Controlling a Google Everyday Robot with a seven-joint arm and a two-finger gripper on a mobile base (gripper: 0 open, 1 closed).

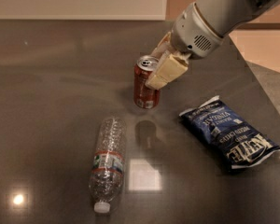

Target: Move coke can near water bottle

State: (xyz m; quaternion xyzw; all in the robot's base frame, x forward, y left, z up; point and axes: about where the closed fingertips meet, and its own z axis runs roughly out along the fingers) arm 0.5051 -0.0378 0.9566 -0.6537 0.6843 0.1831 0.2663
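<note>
Plastic pincer [153,70] grips metal coke can [143,91]; glossy table [56,78].

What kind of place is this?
Probably a kitchen or break-room counter: a dark glossy countertop holds a blue chip bag and a clear plastic water bottle, and the gripper grips a red cylindrical soda can by its top.

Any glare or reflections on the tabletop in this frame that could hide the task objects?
Camera view: a bright square glare patch lies on the table beside the water bottle, a smaller spot near the lower left corner; neither covers it. Camera view: the coke can, gripped near its top by the gripper, throws a dim reflection below it.
</note>
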